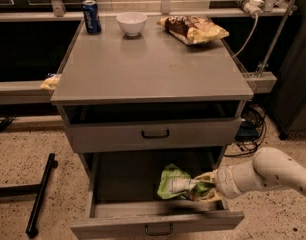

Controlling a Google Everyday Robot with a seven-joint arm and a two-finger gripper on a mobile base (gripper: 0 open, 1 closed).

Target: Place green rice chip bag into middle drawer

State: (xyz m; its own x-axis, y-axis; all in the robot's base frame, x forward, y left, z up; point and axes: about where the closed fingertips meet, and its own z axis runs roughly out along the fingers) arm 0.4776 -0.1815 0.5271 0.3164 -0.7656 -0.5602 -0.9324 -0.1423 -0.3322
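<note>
Now our gripper [205, 189] clenches the green rice chip bag [174, 184] inside the open middle drawer [158, 224]. Dropped tilted, the puffy bag might catch the upper drawer [154, 133] on closing.

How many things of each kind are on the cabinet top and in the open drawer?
Snack bags: 2, the green rice chip bag, held by the gripper inside the open middle drawer, and the brown-and-yellow bag on the cabinet top
Cans: 1, the blue can
Bowls: 1, the white bowl
Total: 4
</note>
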